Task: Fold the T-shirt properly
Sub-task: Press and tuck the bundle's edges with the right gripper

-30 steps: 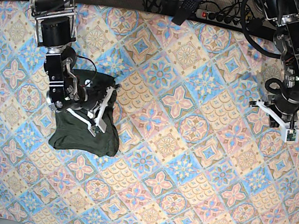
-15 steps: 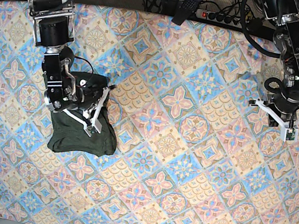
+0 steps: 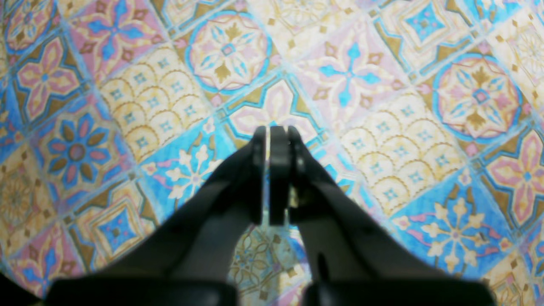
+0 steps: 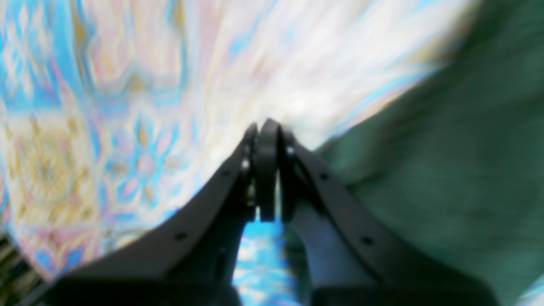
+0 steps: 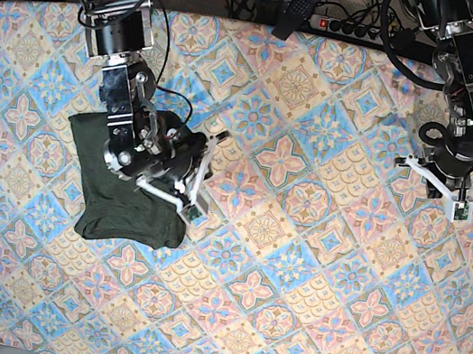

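Worktop (image 5: 293,270): patterned tile cloth. T-shirt (image 5: 113,201): folded, olive. Right gripper (image 5: 203,174): jaws pressed together, empty, at T-shirt's edge. Left gripper (image 5: 457,212): pressed together, empty, well apart from T-shirt.

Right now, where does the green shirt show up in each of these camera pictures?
Base view: the T-shirt lies folded at left, partly under the right arm.
Right wrist view: it fills the blurred right side.
Left wrist view: not in it.
Shared landmark: the patterned tablecloth shows in every view.
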`<action>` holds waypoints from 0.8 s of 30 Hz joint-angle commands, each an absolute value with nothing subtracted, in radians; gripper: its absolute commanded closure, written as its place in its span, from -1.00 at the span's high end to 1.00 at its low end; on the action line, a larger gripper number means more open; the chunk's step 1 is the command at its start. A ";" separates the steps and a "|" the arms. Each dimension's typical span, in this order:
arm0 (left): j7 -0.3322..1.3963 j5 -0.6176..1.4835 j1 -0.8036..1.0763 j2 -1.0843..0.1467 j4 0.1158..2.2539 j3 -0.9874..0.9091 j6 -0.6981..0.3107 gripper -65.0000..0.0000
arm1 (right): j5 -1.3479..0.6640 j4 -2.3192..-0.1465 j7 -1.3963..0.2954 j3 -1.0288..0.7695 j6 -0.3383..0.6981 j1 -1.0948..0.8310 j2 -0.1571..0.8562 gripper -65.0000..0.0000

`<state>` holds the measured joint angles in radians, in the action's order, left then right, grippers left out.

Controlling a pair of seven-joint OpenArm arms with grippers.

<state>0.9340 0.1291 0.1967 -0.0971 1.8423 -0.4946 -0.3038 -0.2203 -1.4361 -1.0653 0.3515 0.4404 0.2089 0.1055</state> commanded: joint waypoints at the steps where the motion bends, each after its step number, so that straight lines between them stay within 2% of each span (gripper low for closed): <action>1: 0.914 0.136 0.186 -0.105 1.863 -0.496 -0.303 -1.00 | -0.225 -1.469 -1.058 0.329 0.438 0.232 0.111 -1.00; 9: 0.914 0.136 0.188 -0.105 1.863 -0.495 -0.305 -1.00 | -0.225 -1.455 -1.050 0.202 0.438 0.231 0.136 -1.00; 14: 0.914 0.136 0.188 -0.104 1.863 -0.495 -0.305 -1.00 | -0.223 -1.400 -1.046 0.194 0.438 0.232 0.136 -1.00; 24: 0.914 0.136 0.188 -0.104 1.863 -0.495 -0.306 -1.00 | -0.223 -1.222 -0.921 0.206 0.440 0.229 0.130 -1.00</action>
<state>0.9318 0.1318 0.1967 -0.0967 1.8423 -0.4934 -0.3042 -0.2100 -1.2045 -0.9386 0.2089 0.4370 0.2058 0.1287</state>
